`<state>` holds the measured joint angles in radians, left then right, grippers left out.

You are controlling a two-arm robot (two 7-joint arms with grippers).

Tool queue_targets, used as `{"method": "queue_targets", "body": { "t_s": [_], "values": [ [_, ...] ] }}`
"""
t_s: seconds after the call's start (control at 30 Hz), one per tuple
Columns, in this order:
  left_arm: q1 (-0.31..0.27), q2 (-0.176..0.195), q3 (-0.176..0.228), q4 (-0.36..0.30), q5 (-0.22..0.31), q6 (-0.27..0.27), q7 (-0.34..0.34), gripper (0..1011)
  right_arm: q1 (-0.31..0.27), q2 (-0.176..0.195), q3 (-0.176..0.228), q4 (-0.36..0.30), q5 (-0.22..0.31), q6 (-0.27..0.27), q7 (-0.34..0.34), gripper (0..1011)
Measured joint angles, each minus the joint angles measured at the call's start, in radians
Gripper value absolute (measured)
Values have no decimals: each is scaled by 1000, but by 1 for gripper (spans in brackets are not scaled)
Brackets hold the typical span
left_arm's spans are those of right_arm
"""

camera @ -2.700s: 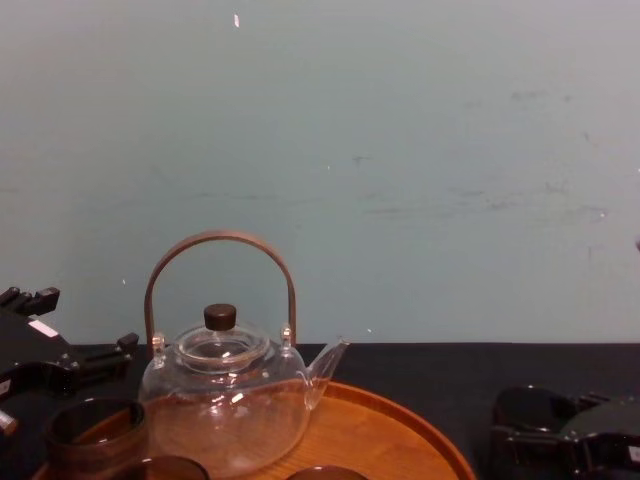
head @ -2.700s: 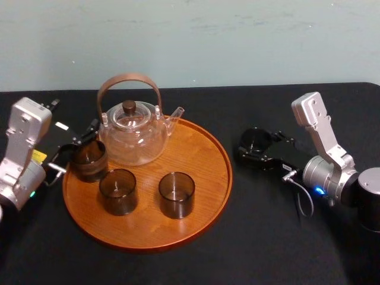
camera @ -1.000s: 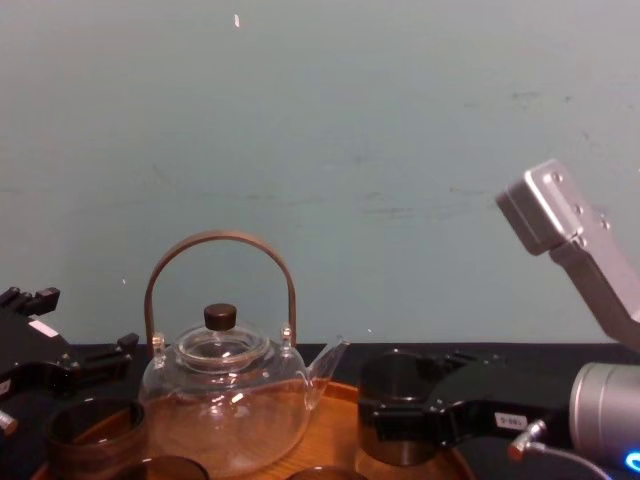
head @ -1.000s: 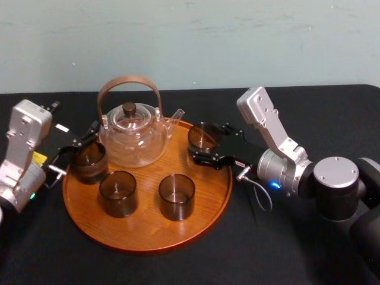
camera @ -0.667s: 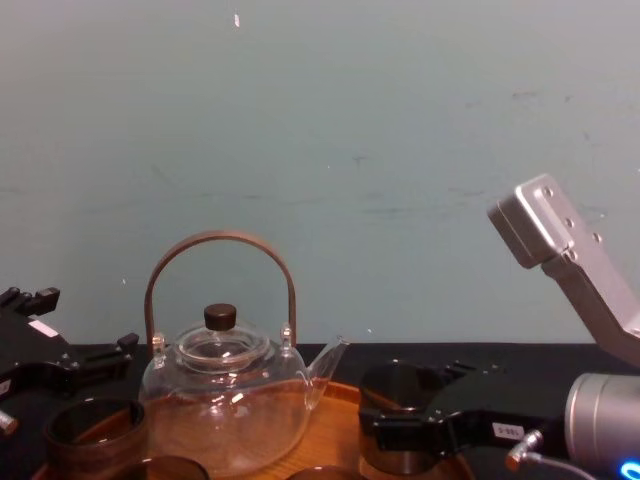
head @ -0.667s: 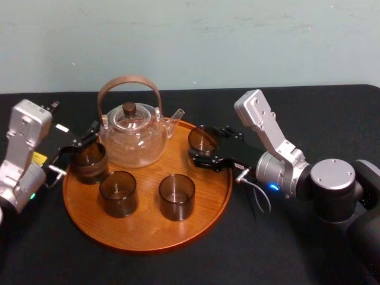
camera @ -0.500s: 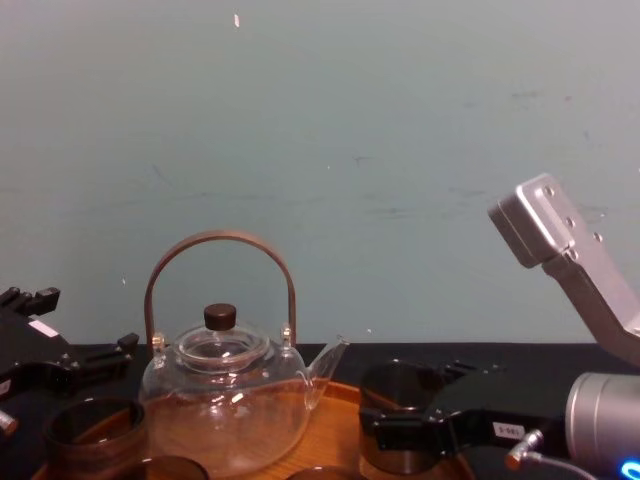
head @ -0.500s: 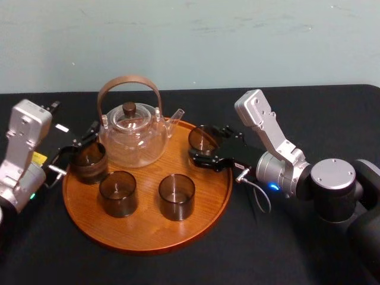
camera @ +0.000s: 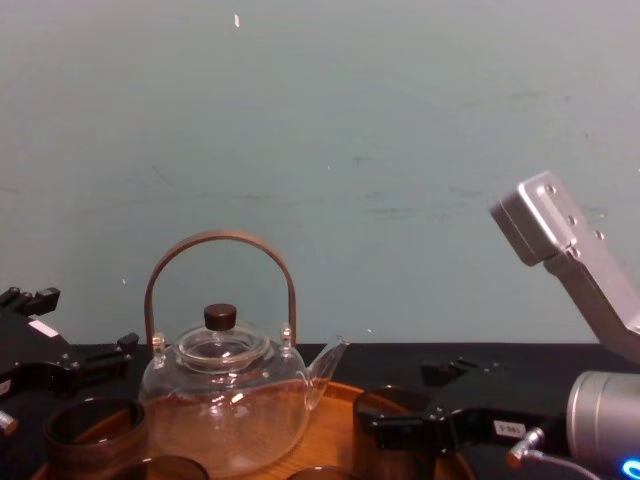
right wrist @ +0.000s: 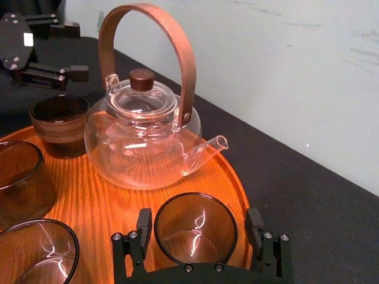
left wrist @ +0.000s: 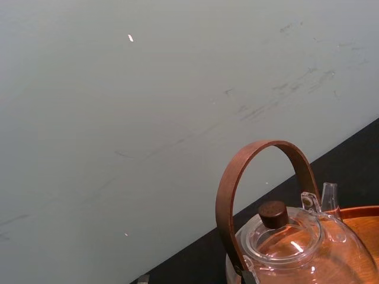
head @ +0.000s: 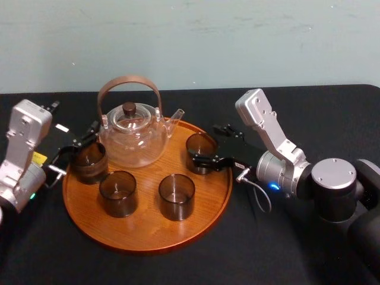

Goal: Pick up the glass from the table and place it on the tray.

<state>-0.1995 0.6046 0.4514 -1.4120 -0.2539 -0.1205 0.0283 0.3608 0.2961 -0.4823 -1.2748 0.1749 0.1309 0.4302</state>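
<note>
A smoky-brown glass (head: 200, 152) stands upright on the right part of the round orange-brown wooden tray (head: 148, 228), beside the teapot's spout. My right gripper (head: 205, 144) is open around it, one finger on each side and the far finger well clear of the rim. In the right wrist view the glass (right wrist: 195, 228) sits between the two black fingers (right wrist: 144, 223) with small gaps. At the tray's left edge my left gripper (head: 74, 148) stays open next to another glass (head: 89, 160).
A clear glass teapot (head: 132, 133) with a brown arched handle stands at the back of the tray. Two more smoky glasses (head: 119, 191) (head: 176, 194) stand at the tray's front. The black table (head: 285, 249) surrounds the tray.
The right gripper carried the glass from the table over the tray's right rim, lowered it onto the wood, and its fingers spread apart from it. The left arm has not moved.
</note>
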Motion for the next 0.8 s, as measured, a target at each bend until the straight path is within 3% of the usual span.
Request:
{"method": "queue_targets", "body": {
  "t_s": [0.17, 0.8],
  "values": [
    [0, 0, 0, 0, 0, 0, 0, 1001, -10, 5, 13, -18, 7, -11, 1, 1002],
    [0, 0, 0, 0, 0, 0, 0, 1001, -83, 74, 93, -212, 78, -54, -1, 1002]
  ]
}}
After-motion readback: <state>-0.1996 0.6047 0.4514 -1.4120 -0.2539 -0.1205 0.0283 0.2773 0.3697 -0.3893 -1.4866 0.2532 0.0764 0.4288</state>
